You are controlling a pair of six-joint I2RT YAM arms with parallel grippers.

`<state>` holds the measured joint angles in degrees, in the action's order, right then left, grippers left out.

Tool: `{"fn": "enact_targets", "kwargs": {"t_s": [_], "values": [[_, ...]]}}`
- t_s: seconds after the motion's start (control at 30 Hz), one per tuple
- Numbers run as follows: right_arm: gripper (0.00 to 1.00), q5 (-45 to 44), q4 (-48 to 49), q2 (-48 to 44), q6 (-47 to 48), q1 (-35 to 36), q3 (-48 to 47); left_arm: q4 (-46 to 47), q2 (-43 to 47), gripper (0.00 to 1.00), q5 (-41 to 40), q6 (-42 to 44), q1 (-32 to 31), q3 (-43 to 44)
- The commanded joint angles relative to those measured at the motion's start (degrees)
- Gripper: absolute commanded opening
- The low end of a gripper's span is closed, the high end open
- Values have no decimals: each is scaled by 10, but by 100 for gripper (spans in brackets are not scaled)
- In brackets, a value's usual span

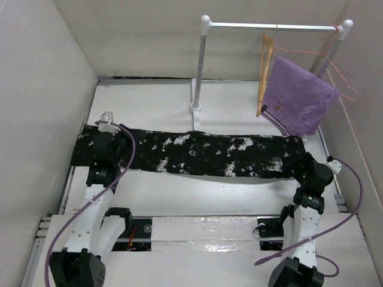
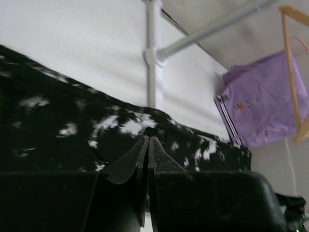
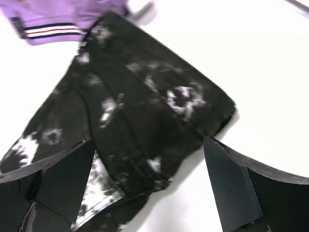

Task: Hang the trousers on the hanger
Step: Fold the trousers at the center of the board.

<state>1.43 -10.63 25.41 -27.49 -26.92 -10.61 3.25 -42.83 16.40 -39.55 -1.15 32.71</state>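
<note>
The trousers (image 1: pixel 197 153), black with white blotches, lie stretched flat across the table from left to right. My left gripper (image 1: pixel 119 143) sits over their left end; in the left wrist view its fingertips (image 2: pixel 147 141) are pressed together, with no cloth showing between them. Over the right end (image 3: pixel 145 111) of the trousers my right gripper (image 1: pixel 299 162) hangs with its jaws wide open (image 3: pixel 149 179), the cloth's edge lying below the gap. The hanger (image 1: pixel 263 75), tan wood, hangs from the rail at the back right, also seen in the left wrist view (image 2: pixel 291 77).
A white rack stands at the back, with a post (image 1: pixel 200 66) and a top rail (image 1: pixel 269 26). A purple cloth (image 1: pixel 299 98) hangs from it on a pink wire hanger (image 1: pixel 342 81). White walls close in on both sides of the table (image 1: pixel 155 101).
</note>
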Motion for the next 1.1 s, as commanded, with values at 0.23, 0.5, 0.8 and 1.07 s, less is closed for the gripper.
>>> {"fn": "enact_targets", "kwargs": {"t_s": [0.23, 0.5, 0.8, 1.07], "values": [[99, -16, 25, 115, -29, -16, -13, 83, -139, 6, -365, 2, -419, 7], [3, 60, 94, 113, 15, -16, -16, 144, -154, 14, -361, -15, -438, -79], [0, 176, 71, 40, 127, 140, -95, 168, -222, 13, -382, -15, -452, -72], [0, -43, 80, 176, 92, 575, -208, 143, -256, 12, -415, -18, -458, -67]]}}
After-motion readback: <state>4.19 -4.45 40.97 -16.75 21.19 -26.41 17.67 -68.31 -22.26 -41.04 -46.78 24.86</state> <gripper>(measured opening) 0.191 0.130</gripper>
